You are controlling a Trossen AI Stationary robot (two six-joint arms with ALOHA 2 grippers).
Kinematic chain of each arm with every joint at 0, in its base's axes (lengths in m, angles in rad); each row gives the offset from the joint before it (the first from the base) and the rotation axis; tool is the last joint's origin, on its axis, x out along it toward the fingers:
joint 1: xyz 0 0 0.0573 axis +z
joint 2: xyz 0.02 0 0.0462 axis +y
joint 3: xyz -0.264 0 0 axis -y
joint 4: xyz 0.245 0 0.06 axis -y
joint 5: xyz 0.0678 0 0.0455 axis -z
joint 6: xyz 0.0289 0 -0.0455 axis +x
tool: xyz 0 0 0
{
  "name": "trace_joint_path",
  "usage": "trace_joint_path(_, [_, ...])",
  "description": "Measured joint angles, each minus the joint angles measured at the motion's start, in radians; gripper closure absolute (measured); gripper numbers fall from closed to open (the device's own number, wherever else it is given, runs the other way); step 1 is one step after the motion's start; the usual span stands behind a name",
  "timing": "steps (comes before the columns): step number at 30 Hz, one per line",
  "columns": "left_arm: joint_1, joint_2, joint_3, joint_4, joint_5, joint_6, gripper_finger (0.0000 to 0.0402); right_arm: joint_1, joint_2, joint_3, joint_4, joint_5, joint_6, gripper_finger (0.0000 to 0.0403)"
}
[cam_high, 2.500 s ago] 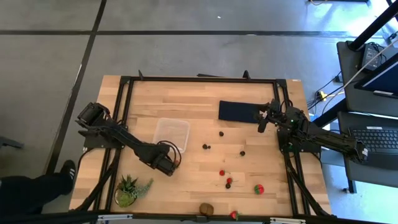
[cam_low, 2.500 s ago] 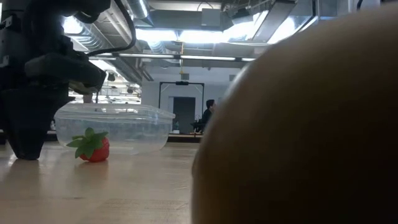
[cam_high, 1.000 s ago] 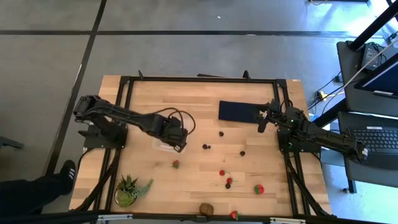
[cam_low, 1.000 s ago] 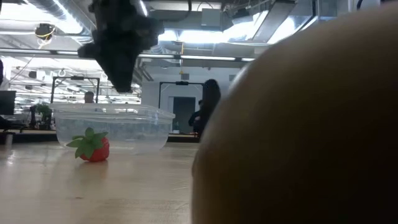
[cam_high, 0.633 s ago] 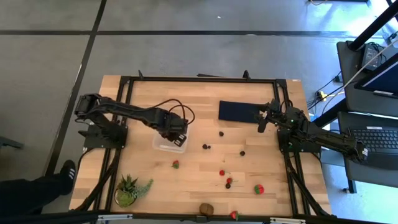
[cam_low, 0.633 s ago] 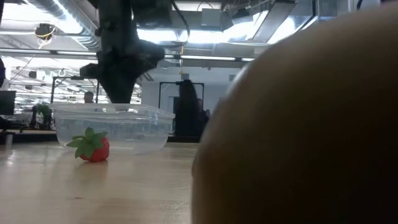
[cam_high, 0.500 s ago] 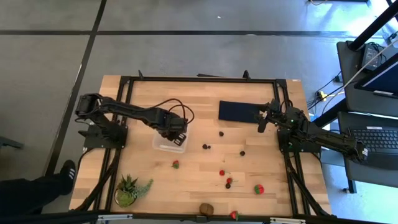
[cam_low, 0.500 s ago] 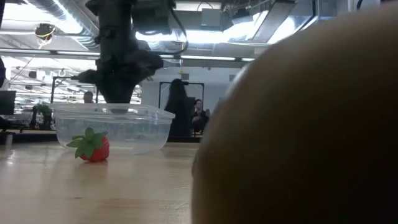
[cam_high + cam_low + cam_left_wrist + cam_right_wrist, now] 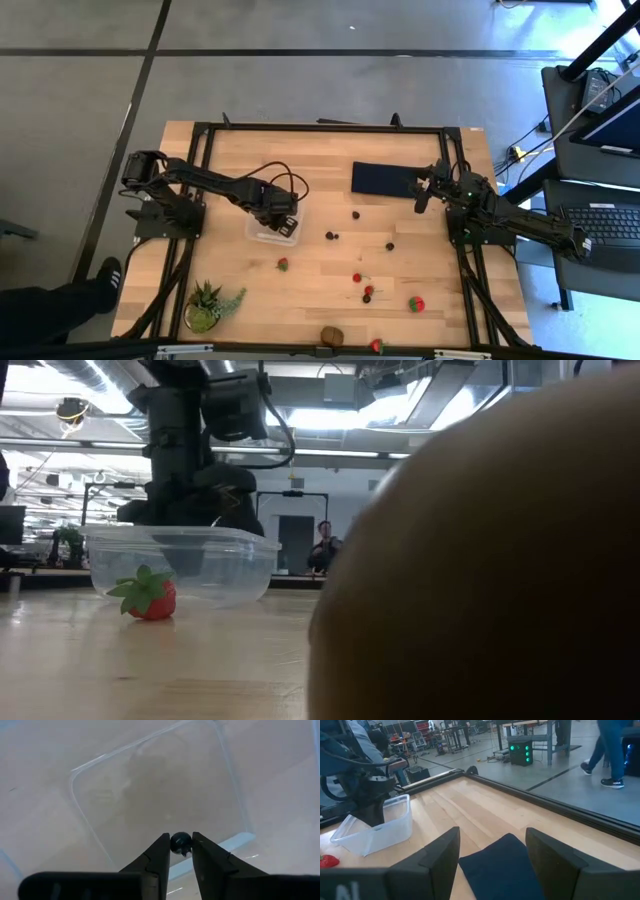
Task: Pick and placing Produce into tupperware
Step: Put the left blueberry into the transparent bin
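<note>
1. Now the left gripper [image 9: 180, 851] pinches a berry [image 9: 180, 842] between nearly closed fingers; a second ago it hung higher at the tub's 3 o'clock edge, and it has since dropped inside the walls, so release looks imminent.
2. The tub [image 9: 262, 236] sits at 9 o'clock of table centre; a strawberry [image 9: 282, 264] lies just outside at its 5 o'clock.
3. Only the left wrist view shows the berry; the high view hides it under the arm.
4. Farther off, the right gripper [image 9: 492, 851] waits half open and empty over the blue mat [image 9: 380, 178] at 1 o'clock.
</note>
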Motion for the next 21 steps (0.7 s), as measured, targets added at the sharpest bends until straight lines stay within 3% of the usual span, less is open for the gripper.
trace_joint_path(11, [0.0, 0.0, 0.004, 0.006, 0.011, 0.005, 0.0283, 0.0, 0.0, 0.0, 0.0, 0.0, 0.0, 0.0175])
trace_joint_path(21, [0.0, 0.0, 0.004, 0.006, 0.015, 0.006, 0.0202, 0.0, 0.0, 0.0, 0.0, 0.0, 0.0, 0.0175])
